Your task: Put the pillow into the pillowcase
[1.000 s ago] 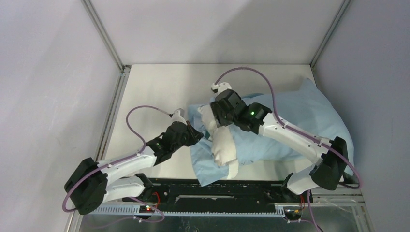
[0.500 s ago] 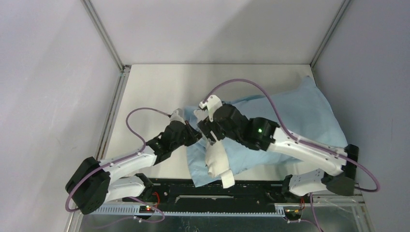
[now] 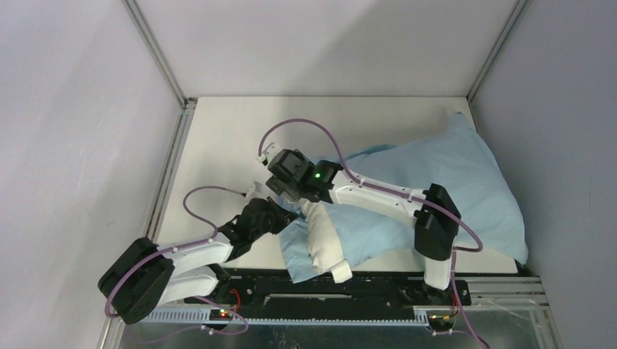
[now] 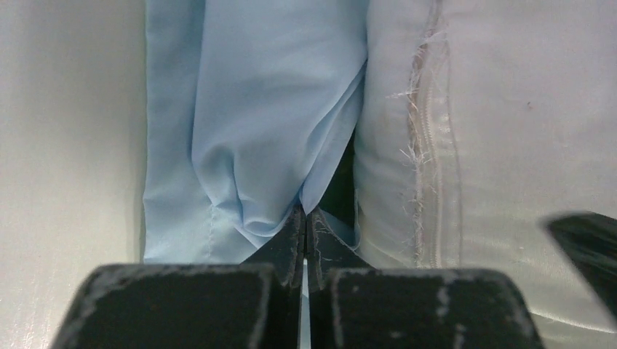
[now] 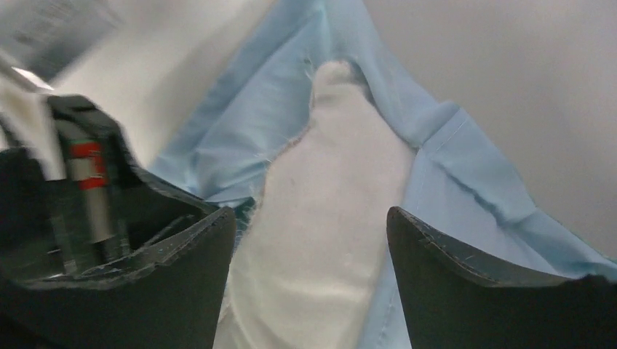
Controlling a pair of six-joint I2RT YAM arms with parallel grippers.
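Insertion step, unfinished. Pinched pillowcase hem in left gripper; poised right gripper, spread, empty, over pillow end outside pillowcase mouth. Likely needed inward push next.

right gripper: jaws now wider, swung left, close to left gripper
pillow: about as much as before lies outside pillowcase
left gripper: drawn slightly back
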